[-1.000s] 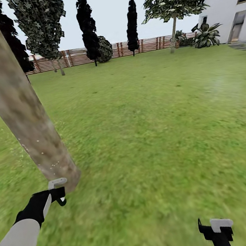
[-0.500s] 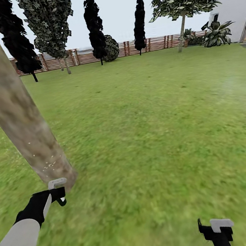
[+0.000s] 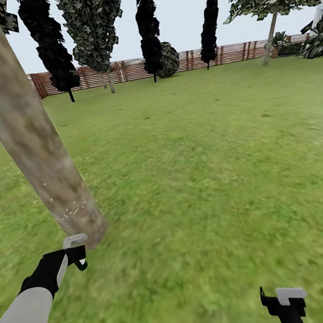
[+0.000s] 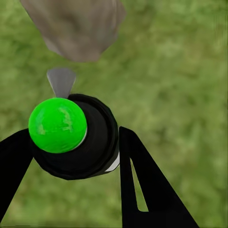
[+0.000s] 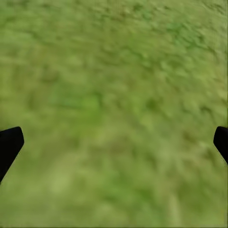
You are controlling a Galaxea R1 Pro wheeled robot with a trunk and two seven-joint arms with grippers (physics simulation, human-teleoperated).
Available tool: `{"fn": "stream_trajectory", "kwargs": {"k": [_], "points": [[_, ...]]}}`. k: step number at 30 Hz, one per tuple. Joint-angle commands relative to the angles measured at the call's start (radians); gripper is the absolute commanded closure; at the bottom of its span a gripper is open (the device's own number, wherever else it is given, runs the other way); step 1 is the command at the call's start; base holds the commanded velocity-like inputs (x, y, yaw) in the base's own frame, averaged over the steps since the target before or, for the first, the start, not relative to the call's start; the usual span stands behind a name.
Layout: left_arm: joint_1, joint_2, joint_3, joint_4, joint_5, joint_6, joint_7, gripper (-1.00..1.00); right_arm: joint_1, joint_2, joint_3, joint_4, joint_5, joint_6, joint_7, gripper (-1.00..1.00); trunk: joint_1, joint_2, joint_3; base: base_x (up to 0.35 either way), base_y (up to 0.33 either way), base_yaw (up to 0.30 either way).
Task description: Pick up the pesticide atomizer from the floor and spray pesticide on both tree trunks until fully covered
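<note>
Left claw (image 4: 71, 156) is clamped on the pesticide atomizer (image 4: 78, 137), a black bottle whose top shows green here, grey nozzle aimed at the tree trunk (image 3: 34, 145) base just ahead. Whitish pesticide (image 3: 73, 212) specks dot the bark low down. Right claw (image 5: 114, 142) hangs wide open over lawn (image 3: 210, 174).

head high, wrists close over lawn (image 5: 114, 95)

The left arm (image 3: 28, 308), white on the forearm and black at the wrist, reaches forward and low, and the left gripper (image 3: 75, 250) has its jaws closed on the pesticide atomizer (image 4: 78, 137). The right gripper (image 3: 285, 301) is held low with its jaws spread wide apart and nothing between them.
</note>
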Motion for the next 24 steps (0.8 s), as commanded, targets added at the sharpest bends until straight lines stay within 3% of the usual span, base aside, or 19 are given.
{"fn": "stream_trajectory", "kwargs": {"k": [1,15,17,20,24], "points": [[0.0,0.0,0.0,0.0,0.0,0.0,0.0,1.0,0.0,0.0,0.0,0.0,0.0,0.0,0.0,-1.0,0.0,0.0,0.0,0.139,-0.266,0.278],[0.0,-0.003,-0.001,0.001,0.001,0.0,0.0,1.0,0.0,0.0,0.0,0.0,0.0,0.0,0.0,-1.0,0.0,0.0,0.0,0.164,-0.249,0.277],[0.0,-0.018,0.0,0.051,0.002,-0.006,-0.004,1.0,0.0,0.0,0.0,0.0,0.0,0.0,0.0,-1.0,0.0,0.0,0.0,0.158,-0.119,0.277],[0.0,-0.027,0.0,0.091,0.0,-0.097,0.008,1.0,0.0,0.0,-0.001,-0.001,0.0,0.0,0.0,-1.0,0.0,0.0,0.0,0.029,-0.02,0.276],[-0.021,-0.051,-0.004,0.073,0.0,-0.099,-0.004,1.0,0.0,-0.001,-0.001,-0.002,-0.001,0.0,0.0,-1.0,0.0,0.0,0.0,0.001,-0.001,0.091]]}}
